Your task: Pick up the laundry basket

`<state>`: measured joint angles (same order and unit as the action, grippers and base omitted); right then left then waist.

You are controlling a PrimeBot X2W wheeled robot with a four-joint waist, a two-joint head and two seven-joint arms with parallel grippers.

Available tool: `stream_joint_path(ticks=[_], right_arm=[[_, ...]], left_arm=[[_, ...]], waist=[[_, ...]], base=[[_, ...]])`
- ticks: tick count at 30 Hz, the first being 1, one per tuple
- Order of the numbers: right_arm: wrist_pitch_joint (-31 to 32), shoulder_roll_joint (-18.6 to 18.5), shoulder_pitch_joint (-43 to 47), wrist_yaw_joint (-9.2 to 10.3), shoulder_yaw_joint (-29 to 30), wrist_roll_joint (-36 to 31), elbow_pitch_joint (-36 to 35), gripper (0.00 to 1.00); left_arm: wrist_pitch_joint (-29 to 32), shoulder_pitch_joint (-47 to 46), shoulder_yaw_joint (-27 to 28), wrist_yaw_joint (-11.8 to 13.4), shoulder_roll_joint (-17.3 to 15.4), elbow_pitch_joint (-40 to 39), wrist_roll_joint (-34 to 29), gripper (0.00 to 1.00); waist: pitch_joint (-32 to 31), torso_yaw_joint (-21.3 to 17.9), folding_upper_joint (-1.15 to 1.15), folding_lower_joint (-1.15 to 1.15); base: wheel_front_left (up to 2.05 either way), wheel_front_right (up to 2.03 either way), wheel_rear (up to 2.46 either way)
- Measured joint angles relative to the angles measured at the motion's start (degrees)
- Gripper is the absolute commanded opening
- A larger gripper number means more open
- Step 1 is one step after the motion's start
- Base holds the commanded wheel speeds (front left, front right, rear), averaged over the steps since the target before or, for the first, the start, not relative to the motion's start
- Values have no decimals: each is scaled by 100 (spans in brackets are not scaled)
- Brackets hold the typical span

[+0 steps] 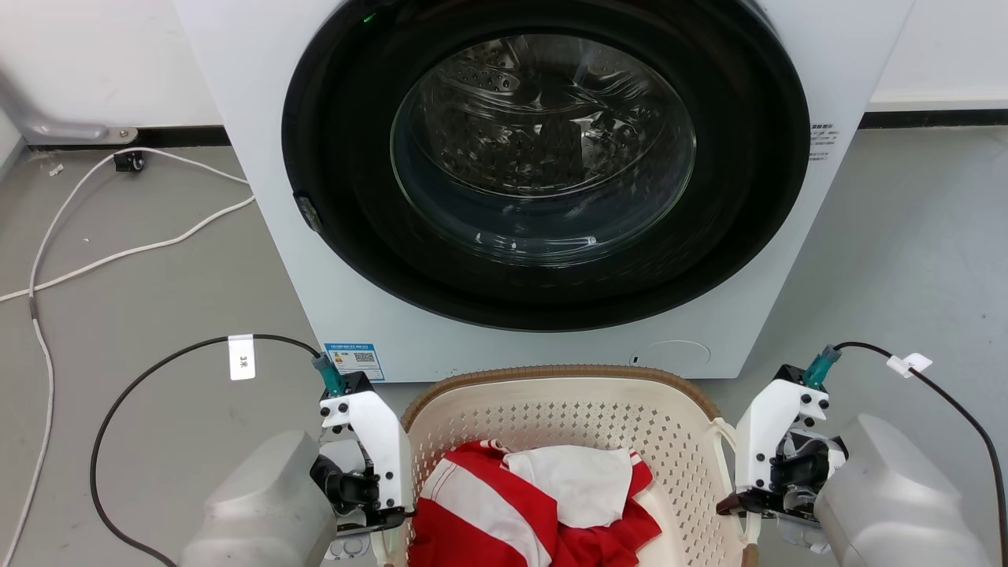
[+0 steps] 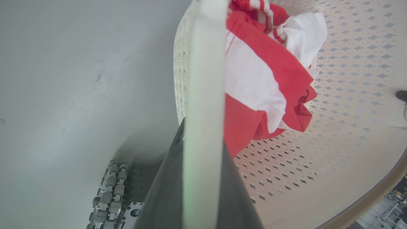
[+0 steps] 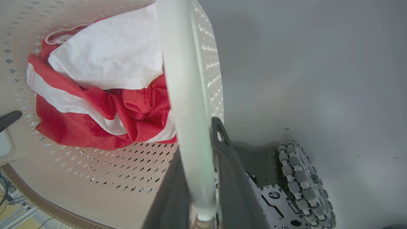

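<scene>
The laundry basket (image 1: 551, 421) is seen at the bottom of the head view, directly in front of a white washer (image 1: 252, 197), between the two arms. Whether it rests on the grey floor (image 1: 906, 260) or is raised off it cannot be told. A crumpled red-and-white garment (image 1: 512, 504) is held inside it, lying against the perforated bottom.

The left gripper (image 2: 203, 136) is pressed onto the basket's left loop handle (image 2: 203, 63): in the left wrist view the white band is pinched between the two dark fingers. The right gripper (image 3: 197, 136) is clamped the same way on the right loop handle (image 3: 184, 63), with one dark finger seen on each side of the band. In the head view both grippers are found at the basket's sides, pointing downward.

The washer's round glass door (image 1: 543, 157) is shut, and its front stands just behind the basket's brown rim (image 1: 567, 370). A white cable (image 1: 118, 252) is laid across the floor to the left of the washer, well apart from the basket. A black cable (image 1: 157, 370) with a white tag is looped from the left wrist, and another (image 1: 961, 409) from the right wrist. A roller wheel of the robot's base (image 2: 109, 190) is seen beside the basket's outer wall under the left gripper, and a second wheel (image 3: 299, 178) under the right gripper.
</scene>
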<state>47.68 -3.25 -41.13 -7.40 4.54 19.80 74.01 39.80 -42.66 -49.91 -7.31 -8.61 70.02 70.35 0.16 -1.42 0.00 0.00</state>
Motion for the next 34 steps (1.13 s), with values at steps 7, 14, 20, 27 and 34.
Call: stream_joint_path(ticks=[7, 14, 20, 27, 34], right_arm=[[-7, -2, 1, 0, -67, 102, 0, 0], [-23, -3, 4, 0, -96, 142, 0, 0], [-25, -3, 12, 0, -112, 171, 0, 0], [-73, -4, 13, 0, -188, 250, 0, 0], [-73, -5, 27, 0, -212, 277, 0, 0]], left_arm=[[-19, 3, -7, 0, -9, 9, 42, 0], [-42, 5, -27, 0, -10, 16, 59, 0], [-63, 17, -49, 0, -14, 21, 88, 0], [-75, 18, -81, 0, -20, 21, 100, 0], [-98, 18, -100, 0, -24, 24, 136, 0]], waist=[[4, 1, 0, 0], [1, 8, 0, 0], [1, 9, 0, 0], [0, 9, 0, 0], [-8, 15, 0, 0]], base=[[0, 0, 0], [0, 0, 0], [0, 0, 0], [0, 0, 0], [0, 0, 0]])
